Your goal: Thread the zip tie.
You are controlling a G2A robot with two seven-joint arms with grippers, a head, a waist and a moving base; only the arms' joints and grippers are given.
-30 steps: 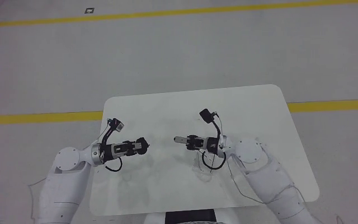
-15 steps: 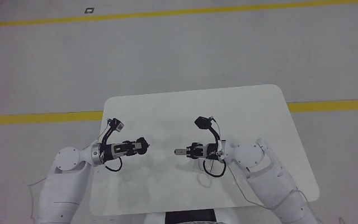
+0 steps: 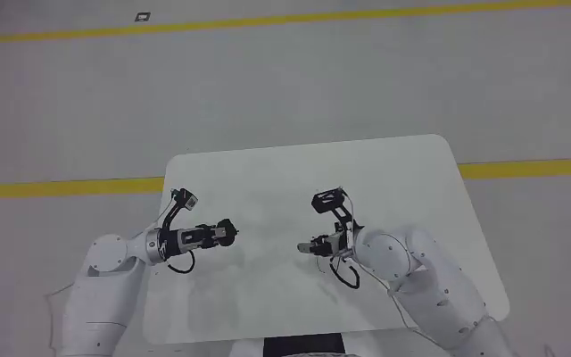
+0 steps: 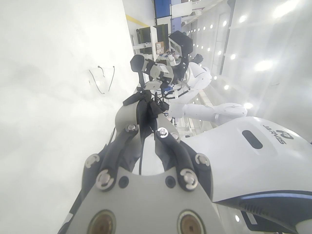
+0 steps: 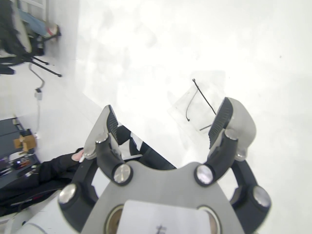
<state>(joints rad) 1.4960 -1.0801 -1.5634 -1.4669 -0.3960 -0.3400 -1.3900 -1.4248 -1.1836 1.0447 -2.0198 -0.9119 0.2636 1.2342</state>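
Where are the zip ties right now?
In the right wrist view, three black zip ties lie on a clear plastic sheet on the white table, just ahead of the open right end effector.

Little here can be read. In the room past the table (image 4: pixel 48 37), a blue board (image 4: pixel 162 1) bears one large pale letter. On the floor beyond the table's far edge lies a small dark tag (image 3: pixel 143 16) with a pale pattern, too small to make out. A white label (image 5: pixel 160 220) behind the right gripper (image 5: pixel 168 115), above the table, carries a dark mark, cut off and unreadable.
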